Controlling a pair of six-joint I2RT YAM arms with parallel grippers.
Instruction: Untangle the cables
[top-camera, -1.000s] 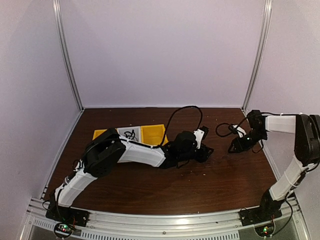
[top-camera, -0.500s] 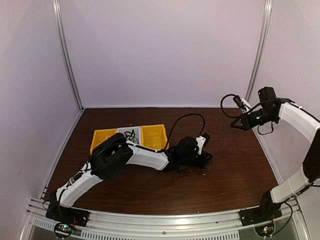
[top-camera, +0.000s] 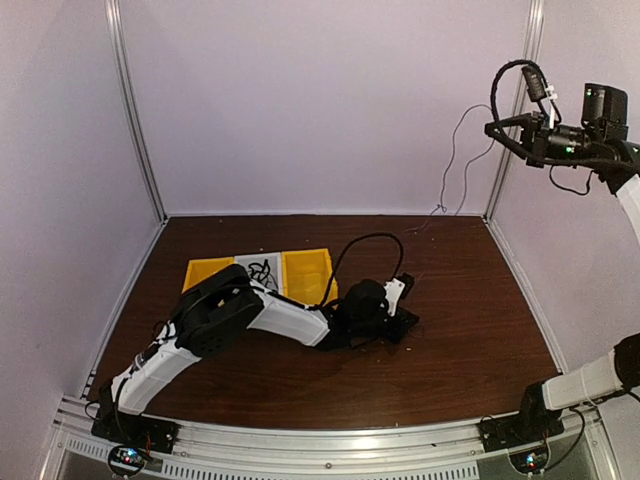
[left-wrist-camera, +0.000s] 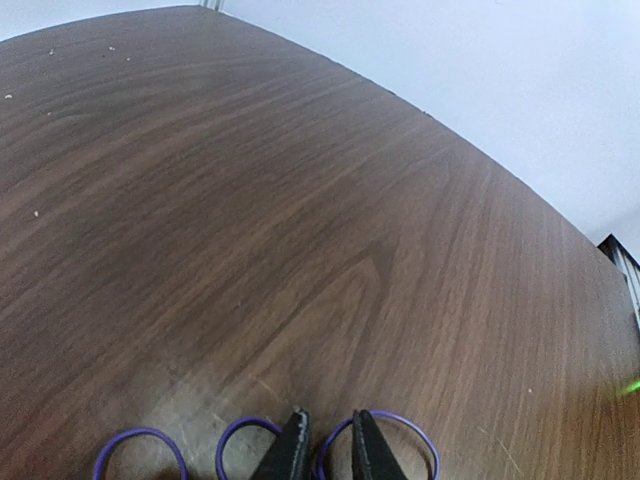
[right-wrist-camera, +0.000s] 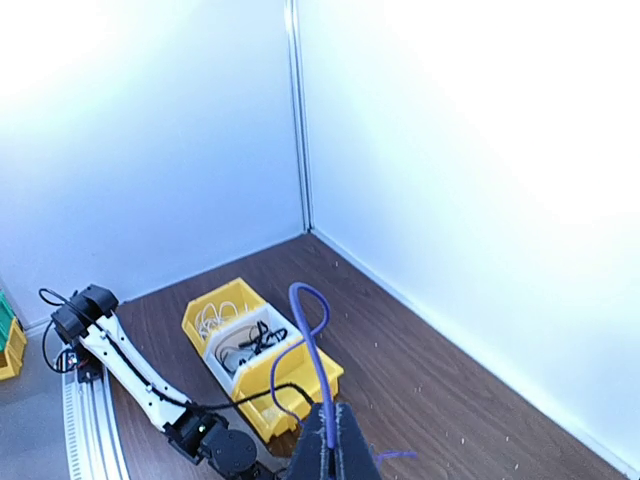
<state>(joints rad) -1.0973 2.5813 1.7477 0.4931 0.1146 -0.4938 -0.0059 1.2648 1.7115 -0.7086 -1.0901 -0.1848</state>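
Left gripper (left-wrist-camera: 327, 425) sits low on the table (left-wrist-camera: 300, 200), which is dark brown wood-grain laminate, scuffed, with pale specks. Its black pointed fingertips (left-wrist-camera: 294, 440) are almost together, with a sliver of gap. The purple cable (left-wrist-camera: 398, 425) lies in thin round loops on the wood on both sides of the tips and runs right up to them. I can't tell whether it's pinched. Behind that arm is a row of open-top rigid plastic bins, yellow bins (top-camera: 310, 262) flanking a pale bin (top-camera: 245, 278). White cords (right-wrist-camera: 213, 320) coil in the yellow one nearest the left wall, and black cords (right-wrist-camera: 245, 352) tangle in the pale one. Right gripper (right-wrist-camera: 328, 415) is up high by the back right post, fingers clamped on the purple cable, which arcs out of the tips in a stiff hoop. In the top view a hair-thin strand drops from near it to the back of the table.
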